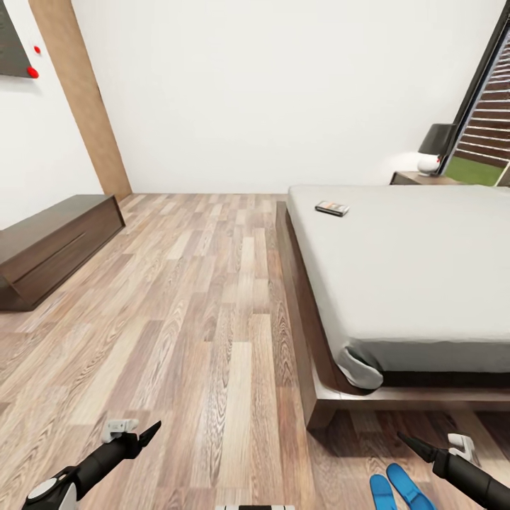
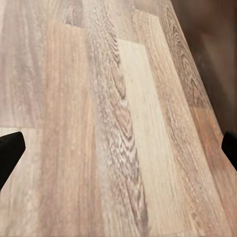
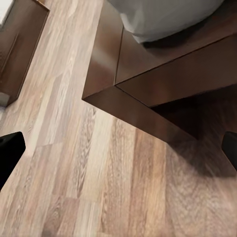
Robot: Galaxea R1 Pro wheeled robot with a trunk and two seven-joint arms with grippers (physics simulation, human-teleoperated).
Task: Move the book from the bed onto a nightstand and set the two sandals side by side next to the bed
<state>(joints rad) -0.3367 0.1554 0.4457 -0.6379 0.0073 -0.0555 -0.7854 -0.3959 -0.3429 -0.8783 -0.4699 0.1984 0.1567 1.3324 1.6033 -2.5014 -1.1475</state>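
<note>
In the bedroom, seen from the head view, the bed [image 1: 411, 283] filled the area from 1 to 4 o'clock, and its dark wooden frame ended in a sharp corner near 5 o'clock. The book [image 1: 331, 207] lay flat on the mattress, close to the left edge of the mattress and well apart from the robot. Behind the bed, at about 2 o'clock, the nightstand [image 1: 418, 178] stood against the wall with a lamp [image 1: 433, 150] on it. The two sandals [image 1: 397, 490] lay on the floor [image 1: 198, 319] at 5 o'clock, touching each other, just beside the foot of the bed frame.

A wide strip of bare floor ran from 6 to 12 o'clock, between the bed edge and a long low cabinet [image 1: 49, 248] at 9 o'clock.

The left gripper [image 2: 118, 148] hung over bare planks with its fingers wide apart and nothing between them. The right gripper [image 3: 118, 148] was also wide apart and held nothing; it hung above the floor near the corner of the bed frame.
</note>
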